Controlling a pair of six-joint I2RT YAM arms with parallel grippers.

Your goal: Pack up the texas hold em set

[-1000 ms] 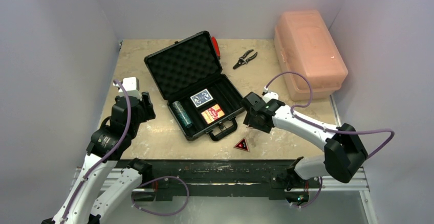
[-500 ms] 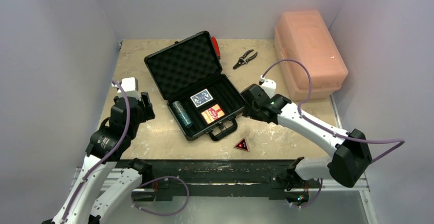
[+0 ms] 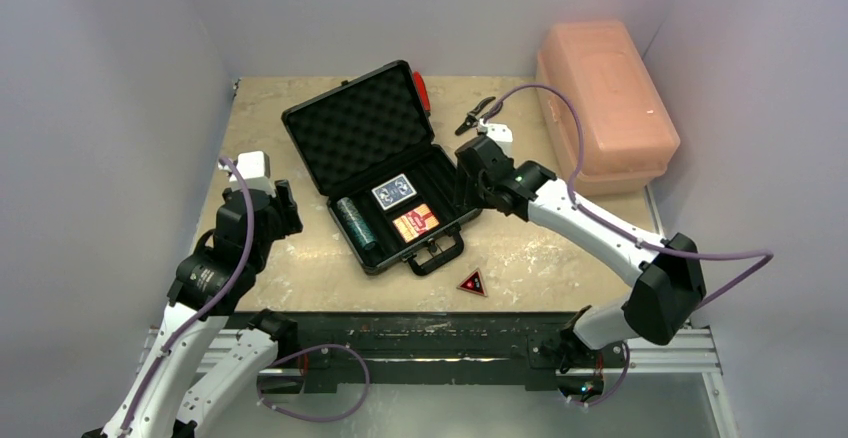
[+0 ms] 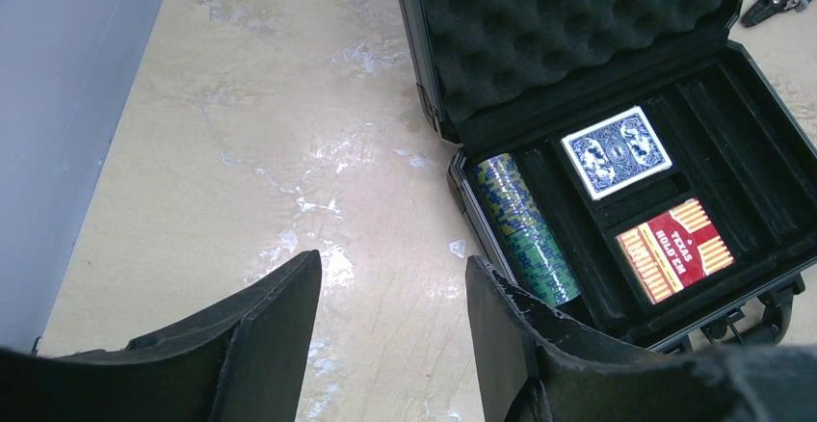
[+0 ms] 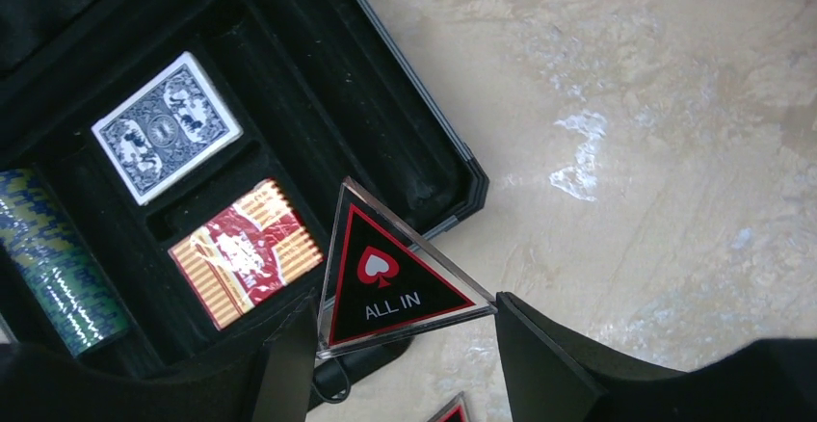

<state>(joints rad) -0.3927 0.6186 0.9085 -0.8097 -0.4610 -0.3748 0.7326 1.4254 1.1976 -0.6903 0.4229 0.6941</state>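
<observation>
Right end effector of mine is closed on the clear-edged triangle, with a finger pressing in from either side. The piece hangs above the near right corner of the open briefcase, partly over the rim and partly over the table. My worry is the grip: slick plastic held at only two points could pivot or squirt out. Let go from here, it would likely strike the rim or handle and skid onto the table rather than into a slot. Dropped flat on the decks, it might keep the lid from shutting. Its face reads "ALL IN" under a red spade. Inside the case, the red deck says "TEXAS HOLD EM". The blue deck shows only a patterned back, and the teal chip roll has no writing I can read. A second triangle lies on the table by the handle. My left end effector hangs partly open and empty.
</observation>
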